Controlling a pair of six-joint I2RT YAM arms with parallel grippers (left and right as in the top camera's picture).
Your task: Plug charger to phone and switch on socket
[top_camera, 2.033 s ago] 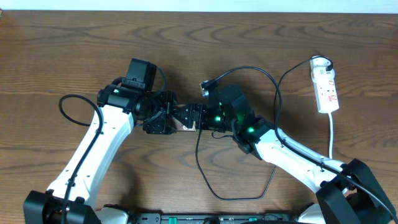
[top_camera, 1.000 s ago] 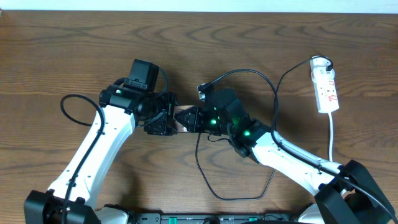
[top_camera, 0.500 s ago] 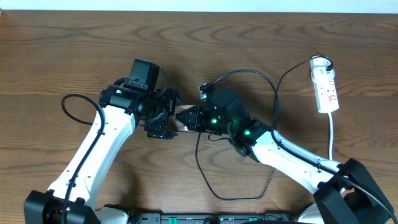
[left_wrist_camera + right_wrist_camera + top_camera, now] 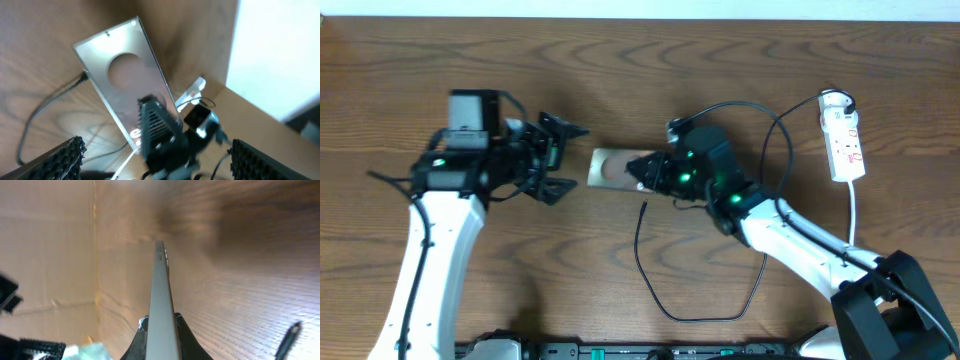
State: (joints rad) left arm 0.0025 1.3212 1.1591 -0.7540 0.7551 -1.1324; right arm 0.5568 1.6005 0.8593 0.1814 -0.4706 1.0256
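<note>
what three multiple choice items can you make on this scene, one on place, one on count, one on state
1. Where does the socket lie?
A beside the left arm
B out on the right arm's side
C midway between the arms

2. How many end effectors grip the phone?
A none
B one
C two

3. What state is the left end effector in?
A open, holding nothing
B shut on the phone
C shut on the charger

Key:
1 B, it sits far right in the overhead view.
2 B, only the right end effector clamps it.
3 A, its fingers are spread, apart from the phone.
</note>
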